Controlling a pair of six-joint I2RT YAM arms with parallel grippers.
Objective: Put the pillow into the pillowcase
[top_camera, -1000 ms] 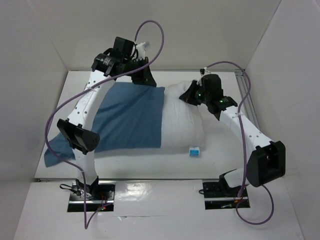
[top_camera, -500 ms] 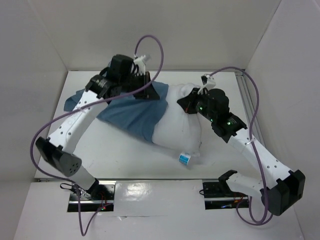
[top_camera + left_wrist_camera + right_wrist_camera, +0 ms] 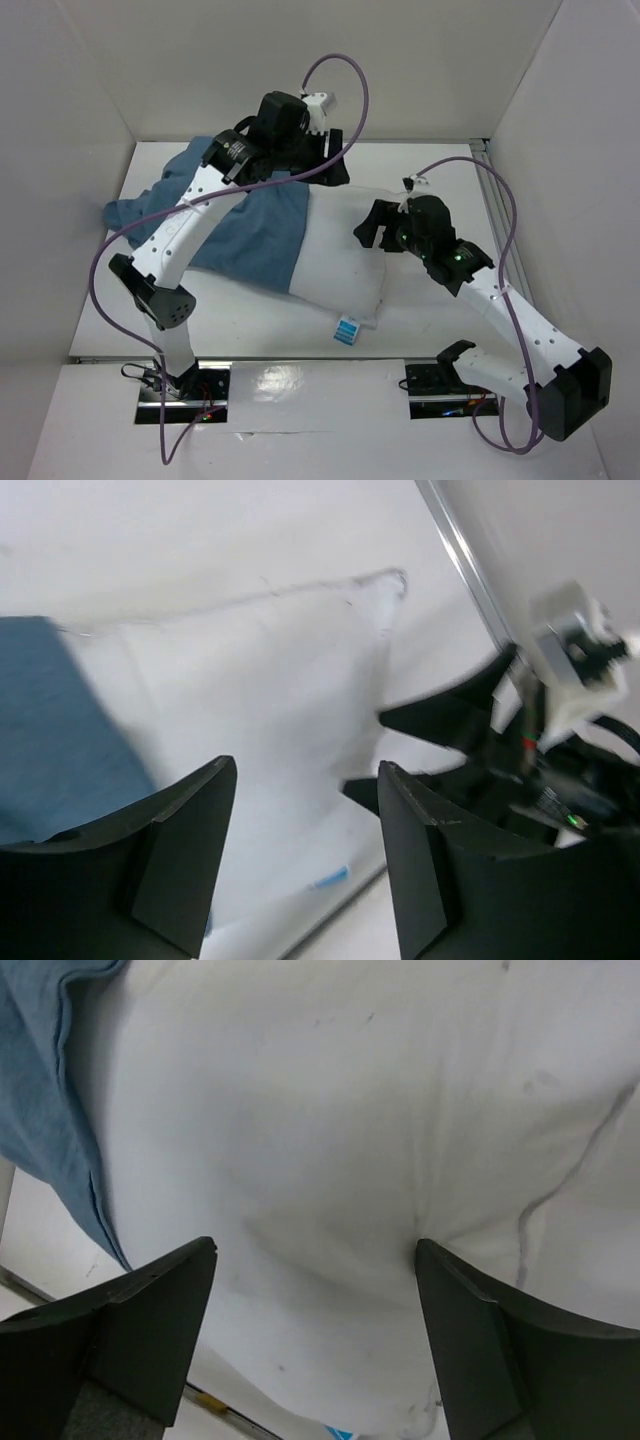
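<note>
Both wide and empty, left gripper [image 3: 305, 770] and right gripper [image 3: 315, 1250] above the pillow [image 3: 270, 680].

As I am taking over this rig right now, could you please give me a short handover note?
Left gripper: open, empty, raised over the far side, where cloth meets pillow.
Right gripper: open, empty, hovering over the pillow's bare end.
Pillow lies on the table; the pillowcase covers its left part, and the right end sticks out.
Done: pillow partly in, it seems.
Left: regrasp the case and draw it over the rest.
</note>
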